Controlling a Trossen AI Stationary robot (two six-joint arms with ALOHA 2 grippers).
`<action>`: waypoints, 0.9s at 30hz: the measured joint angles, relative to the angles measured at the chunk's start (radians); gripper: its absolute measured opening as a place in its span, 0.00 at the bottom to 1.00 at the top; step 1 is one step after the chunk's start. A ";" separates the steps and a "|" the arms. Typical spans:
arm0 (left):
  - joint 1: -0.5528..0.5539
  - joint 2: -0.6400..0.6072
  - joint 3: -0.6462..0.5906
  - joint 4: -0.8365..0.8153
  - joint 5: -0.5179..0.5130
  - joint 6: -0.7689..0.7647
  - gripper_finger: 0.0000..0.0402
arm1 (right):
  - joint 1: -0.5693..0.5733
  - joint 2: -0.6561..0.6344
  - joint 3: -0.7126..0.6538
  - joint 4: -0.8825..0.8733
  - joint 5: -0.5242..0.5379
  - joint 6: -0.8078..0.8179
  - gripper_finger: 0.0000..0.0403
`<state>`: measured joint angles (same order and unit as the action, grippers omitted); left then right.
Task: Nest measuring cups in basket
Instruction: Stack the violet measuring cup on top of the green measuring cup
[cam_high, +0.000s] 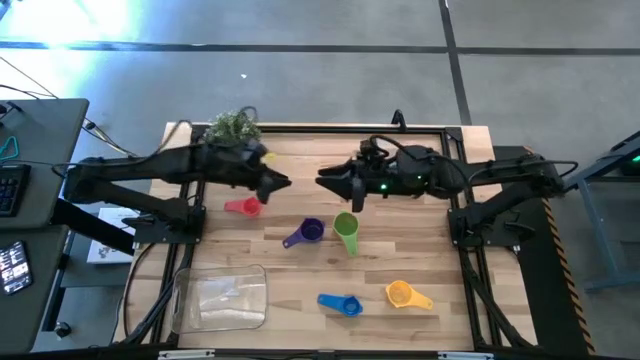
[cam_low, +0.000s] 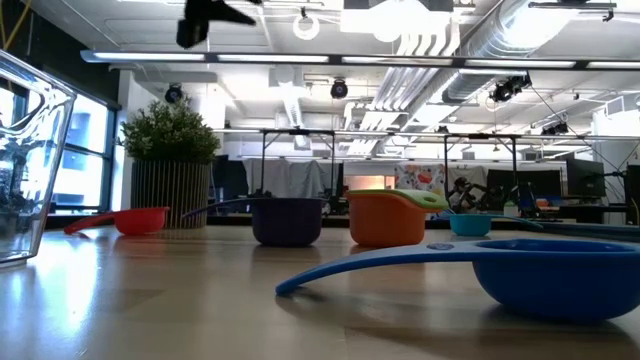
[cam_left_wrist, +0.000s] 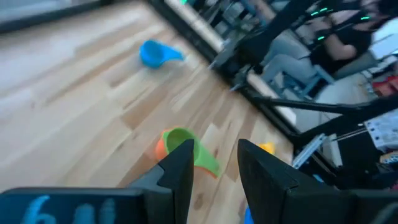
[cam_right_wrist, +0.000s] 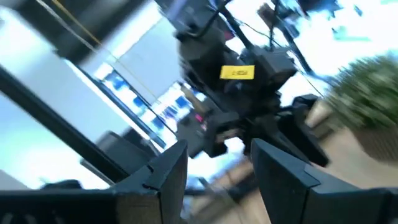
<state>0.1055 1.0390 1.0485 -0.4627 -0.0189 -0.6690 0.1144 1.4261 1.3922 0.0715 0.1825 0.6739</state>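
Observation:
Both grippers hang in the air above the table's far middle, tips facing each other and nothing between their fingers. My left gripper (cam_high: 283, 184) (cam_left_wrist: 214, 155) is open, and so is my right gripper (cam_high: 324, 180) (cam_right_wrist: 217, 155). Below them the measuring cups stand loose on the wood: red (cam_high: 243, 206), purple (cam_high: 306, 232), green (cam_high: 346, 229) sitting in an orange one (cam_low: 385, 220), blue (cam_high: 342, 304), yellow (cam_high: 402, 294) and light blue (cam_left_wrist: 155, 53). The clear basket (cam_high: 220, 298) rests on its bottom at the near left.
A small potted plant (cam_high: 233, 126) stands at the far left edge, close behind my left arm. Bare wood lies between the basket and the blue cup. In the low view the blue cup (cam_low: 560, 275) fills the near right.

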 joint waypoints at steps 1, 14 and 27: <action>0.000 -0.022 0.000 0.004 0.000 0.018 0.29 | 0.005 0.017 0.000 0.053 0.000 -0.006 0.42; 0.000 -0.254 0.000 -0.107 0.000 0.107 0.29 | 0.052 0.203 0.000 0.128 0.008 0.265 0.42; 0.000 -0.300 0.000 -0.186 -0.011 0.150 0.29 | 0.131 0.367 0.230 0.123 0.075 0.240 0.42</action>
<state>0.1051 0.7387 1.0485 -0.6484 -0.0299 -0.5190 0.2458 1.7931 1.6225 0.1945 0.2572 0.9141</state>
